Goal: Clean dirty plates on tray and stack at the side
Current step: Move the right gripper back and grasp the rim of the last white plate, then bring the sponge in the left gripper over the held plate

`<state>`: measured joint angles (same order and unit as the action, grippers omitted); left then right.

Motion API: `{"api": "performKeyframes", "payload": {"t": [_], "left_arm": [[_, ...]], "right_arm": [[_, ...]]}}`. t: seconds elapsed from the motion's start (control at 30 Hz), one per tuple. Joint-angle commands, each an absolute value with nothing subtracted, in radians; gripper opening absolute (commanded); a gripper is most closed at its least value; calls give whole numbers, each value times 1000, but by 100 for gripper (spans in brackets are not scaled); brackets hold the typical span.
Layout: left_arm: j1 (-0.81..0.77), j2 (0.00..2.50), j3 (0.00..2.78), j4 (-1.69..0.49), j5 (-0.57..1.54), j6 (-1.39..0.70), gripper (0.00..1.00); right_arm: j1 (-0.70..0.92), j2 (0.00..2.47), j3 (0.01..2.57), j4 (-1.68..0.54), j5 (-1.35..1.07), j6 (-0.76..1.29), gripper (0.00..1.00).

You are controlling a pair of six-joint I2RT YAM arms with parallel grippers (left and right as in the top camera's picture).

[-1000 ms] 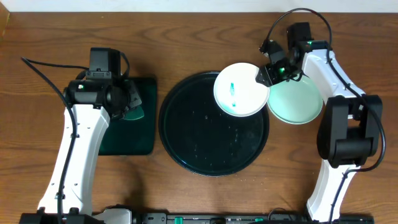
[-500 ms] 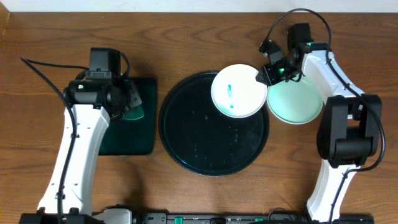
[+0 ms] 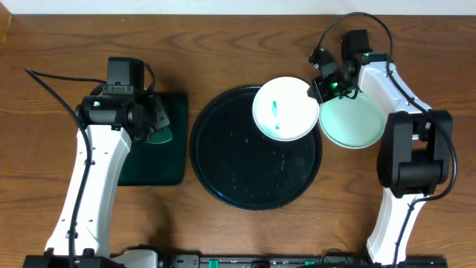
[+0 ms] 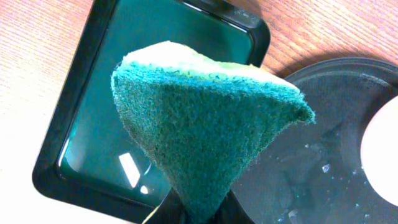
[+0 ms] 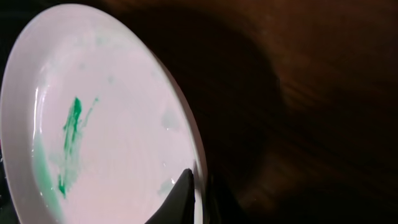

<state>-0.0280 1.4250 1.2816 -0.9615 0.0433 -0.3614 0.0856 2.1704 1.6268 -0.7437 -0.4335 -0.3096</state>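
Observation:
A white plate (image 3: 285, 109) with a teal-green smear is held over the upper right part of the round black tray (image 3: 245, 171). My right gripper (image 3: 315, 89) is shut on its right rim; the right wrist view shows the plate (image 5: 106, 118) and a finger (image 5: 198, 186) clamped on its edge. A pale mint-green plate (image 3: 355, 123) lies on the table right of the tray. My left gripper (image 3: 152, 123) is shut on a green sponge (image 4: 205, 118) above the rectangular tray. The round tray's wet floor (image 4: 323, 168) also shows in the left wrist view.
A small rectangular dark green tray (image 3: 158, 160) lies left of the round tray, also seen in the left wrist view (image 4: 93, 118). Wooden table (image 3: 59, 37) surrounds everything. Both arms rise from the front edge.
The right gripper has shifted the smeared plate slightly left over the tray. The left arm has not moved.

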Motion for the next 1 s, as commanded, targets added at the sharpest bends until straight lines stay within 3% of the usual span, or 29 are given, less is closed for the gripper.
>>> {"api": "performKeyframes", "payload": {"t": [0.0,0.33,0.63,0.8,0.97], "left_arm": [[-23,1424,1277,-960,37,-348,7],[-24,1424,1277,-964,38,-348,8],[-24,1424,1277,-965,38,-348,7],[-24,1424,1277,-965,39,-349,7],[-30,1424,1277,-991,84,-352,7]], "right_arm": [[94,2189,1619,-747,-438,-289,4],[113,2113,1621,-848,-439,-2,1],[286,2005,1618,-1084,-274,174,1],[385,2008,1535,-1019,-78,387,1],[419,2008,1365,-861,-53,459,1]]}}
